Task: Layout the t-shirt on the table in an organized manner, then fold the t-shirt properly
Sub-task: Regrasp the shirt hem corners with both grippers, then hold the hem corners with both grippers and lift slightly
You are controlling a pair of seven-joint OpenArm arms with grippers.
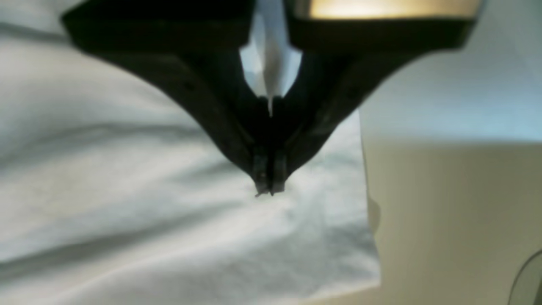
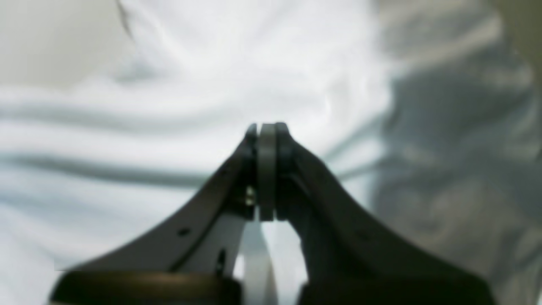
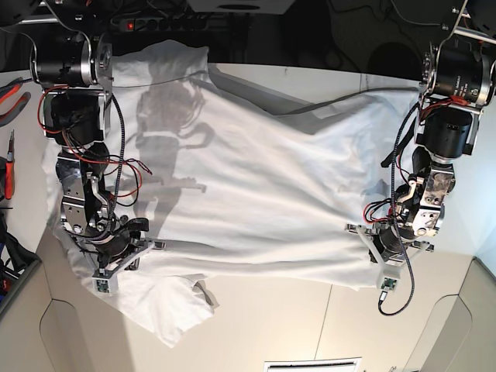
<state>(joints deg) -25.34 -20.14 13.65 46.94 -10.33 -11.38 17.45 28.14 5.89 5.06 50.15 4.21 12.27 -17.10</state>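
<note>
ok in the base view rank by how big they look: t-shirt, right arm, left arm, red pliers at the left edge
1. t-shirt, clearly largest
2. right arm and left arm: look about alike, not ranked
3. red pliers, smallest, partly cut off by the frame edge

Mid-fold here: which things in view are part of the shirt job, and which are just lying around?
Job:
- t-shirt, spread out and wrinkled
- table
- left pincer, shut and empty over the t-shirt
- right pincer, shut and empty over the t-shirt

Lying about:
- red-handled pliers, at the table's edge
- power strip behind
</note>
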